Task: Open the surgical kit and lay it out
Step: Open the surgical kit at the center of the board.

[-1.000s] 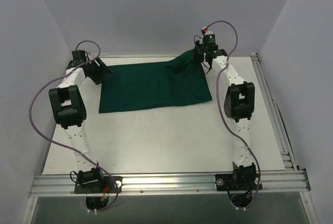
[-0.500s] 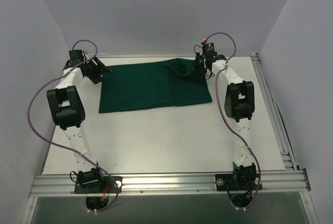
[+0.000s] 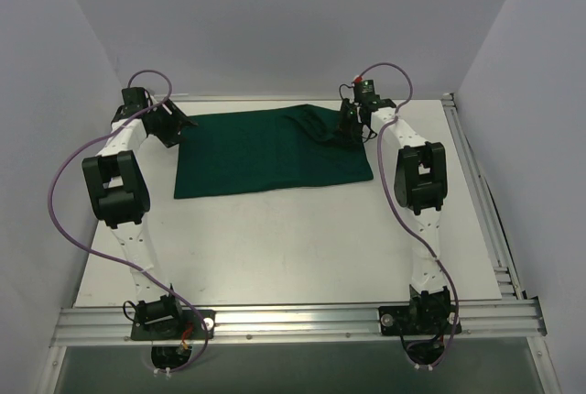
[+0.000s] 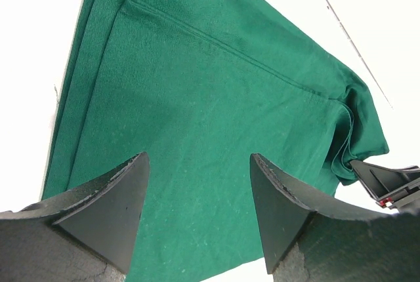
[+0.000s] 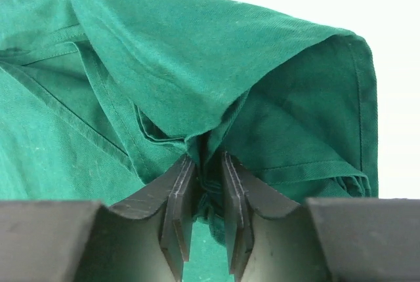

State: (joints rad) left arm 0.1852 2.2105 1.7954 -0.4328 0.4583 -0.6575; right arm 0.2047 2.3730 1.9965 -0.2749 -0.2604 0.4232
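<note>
The surgical kit point(image 3: 275, 151) shows only as a dark green cloth, spread as a wide rectangle across the far half of the table, with its far right corner bunched up. No tray or instruments are visible. My right gripper point(image 3: 346, 126) sits at that bunched corner. In the right wrist view its jaws point(image 5: 208, 157) stand a little apart, with a fold of the green cloth point(image 5: 197, 52) lying between them. My left gripper point(image 3: 179, 124) hovers at the cloth's far left edge. In its own view it is open point(image 4: 199, 157) above the flat cloth point(image 4: 197, 85), holding nothing.
The white table point(image 3: 293, 247) ends at a metal rail point(image 3: 293, 321) along the near edge, where both arm bases are bolted. White walls close in the far side and both flanks. My right gripper's tip point(image 4: 387, 180) shows at the cloth's far corner in the left wrist view.
My right gripper has come down and toward the near edge with the raised cloth corner, and its jaws have parted a little. The left arm has barely moved. The lifted corner now sits lower.
</note>
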